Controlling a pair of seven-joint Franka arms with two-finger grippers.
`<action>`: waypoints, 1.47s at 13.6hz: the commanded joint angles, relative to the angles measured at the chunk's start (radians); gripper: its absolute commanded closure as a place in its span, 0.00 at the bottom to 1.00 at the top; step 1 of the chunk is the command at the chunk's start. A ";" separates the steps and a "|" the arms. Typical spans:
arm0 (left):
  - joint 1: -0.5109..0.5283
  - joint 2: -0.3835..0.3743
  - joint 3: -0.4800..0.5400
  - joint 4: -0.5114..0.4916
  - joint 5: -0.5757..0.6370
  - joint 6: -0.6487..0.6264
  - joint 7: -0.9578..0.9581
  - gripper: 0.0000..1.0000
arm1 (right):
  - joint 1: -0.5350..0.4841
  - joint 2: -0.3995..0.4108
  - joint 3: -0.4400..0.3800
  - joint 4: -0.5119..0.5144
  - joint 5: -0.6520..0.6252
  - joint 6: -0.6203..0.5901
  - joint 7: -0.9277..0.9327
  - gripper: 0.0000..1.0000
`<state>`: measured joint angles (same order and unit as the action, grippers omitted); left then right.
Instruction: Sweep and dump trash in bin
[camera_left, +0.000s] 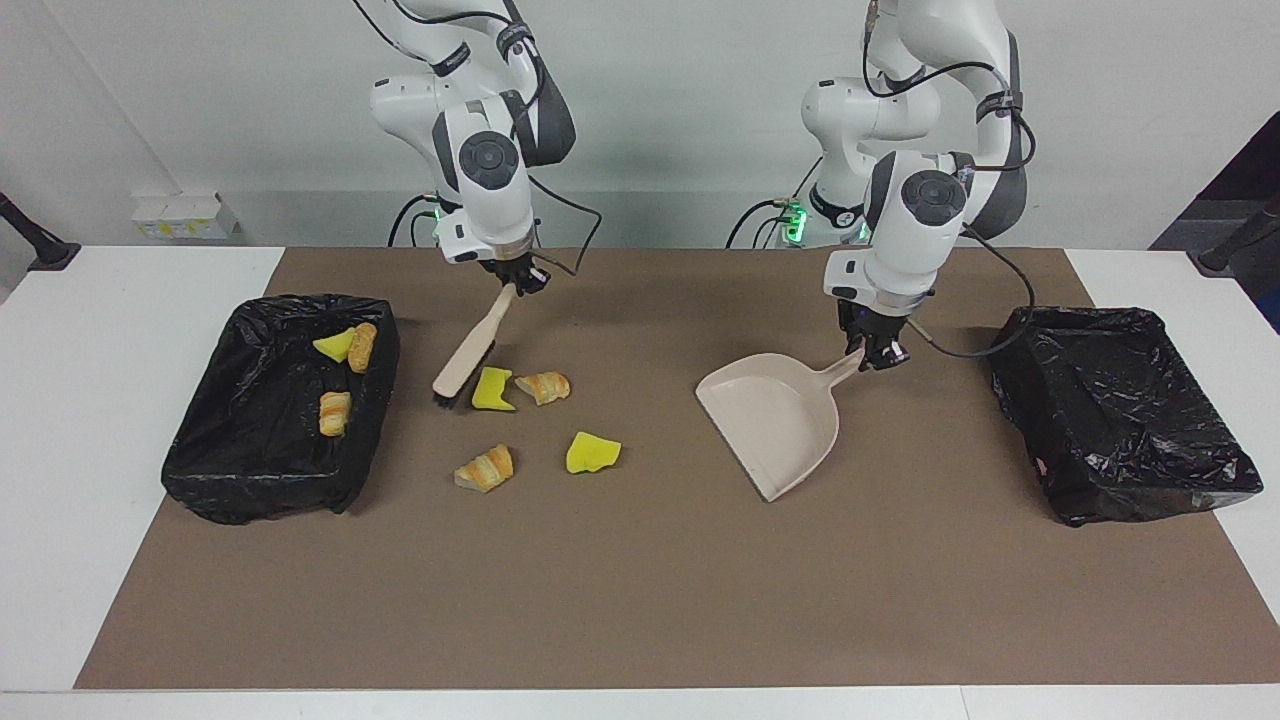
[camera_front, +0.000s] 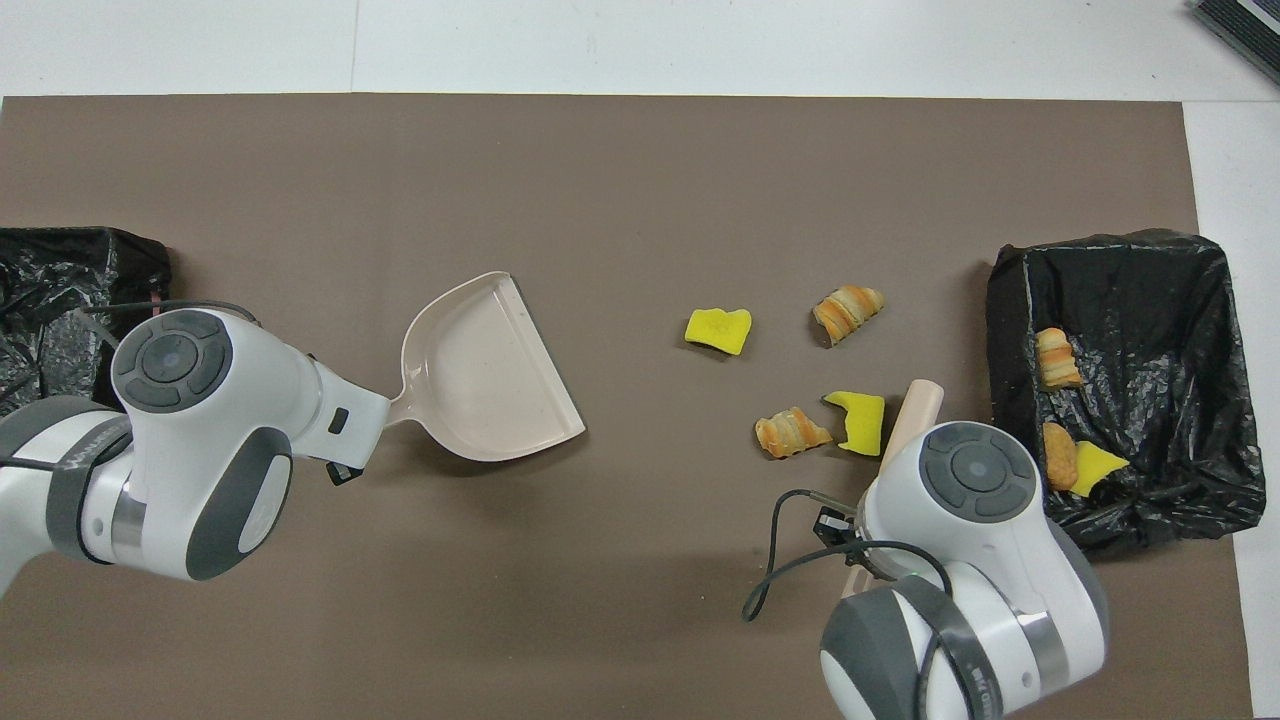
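Note:
Four pieces of trash lie on the brown mat: a yellow bit, a bread piece, another bread piece and a second yellow bit. My right gripper is shut on the handle of a beige brush. Its bristles are down at the mat between the first yellow bit and the black-lined bin. My left gripper is shut on the handle of the beige dustpan, whose mouth faces the trash.
The bin at the right arm's end holds a yellow bit and two bread pieces. A second black-lined bin stands at the left arm's end. The mat covers most of the white table.

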<state>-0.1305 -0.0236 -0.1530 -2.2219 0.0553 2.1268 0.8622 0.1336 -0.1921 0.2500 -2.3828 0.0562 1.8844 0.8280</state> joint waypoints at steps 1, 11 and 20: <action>-0.012 -0.021 0.010 -0.050 0.004 0.024 -0.031 1.00 | -0.008 0.006 0.014 -0.030 -0.013 0.042 -0.026 1.00; -0.037 0.017 0.009 -0.045 0.001 0.036 -0.210 0.00 | 0.149 0.390 0.020 0.322 0.007 0.153 -0.038 1.00; -0.024 0.024 0.012 -0.032 0.001 0.033 -0.151 1.00 | 0.253 0.419 0.020 0.479 0.070 0.055 -0.135 1.00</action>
<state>-0.1522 0.0039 -0.1512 -2.2478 0.0540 2.1361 0.6783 0.4031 0.2058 0.2682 -1.9631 0.1048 1.9901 0.7400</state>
